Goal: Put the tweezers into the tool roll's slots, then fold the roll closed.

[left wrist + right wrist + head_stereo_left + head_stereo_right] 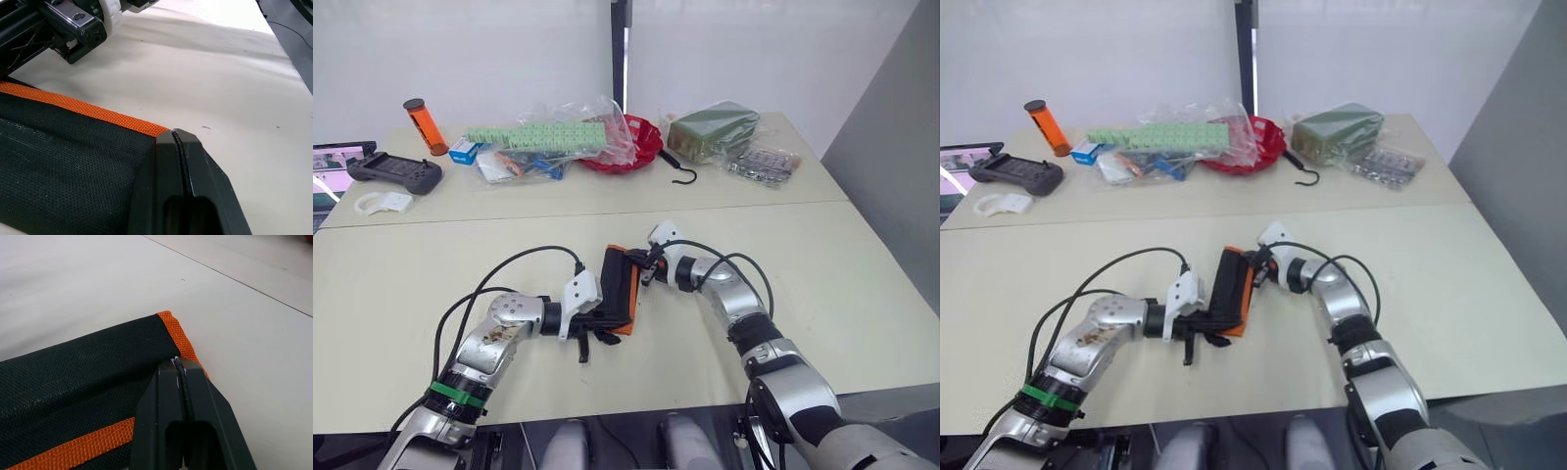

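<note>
Left gripper (180,147) pinched on the tool roll's orange-trimmed edge

Its two black fingers (195,171) press together with no gap, clamping the black woven fabric of the tool roll (63,161) beside its orange trim. The pale desk (220,83) spreads beyond. The right gripper (73,29), black with a white part, sits near the roll's far edge.

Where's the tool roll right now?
The tool roll lies folded near the front table's middle, pinched between the left gripper and right gripper.
</note>
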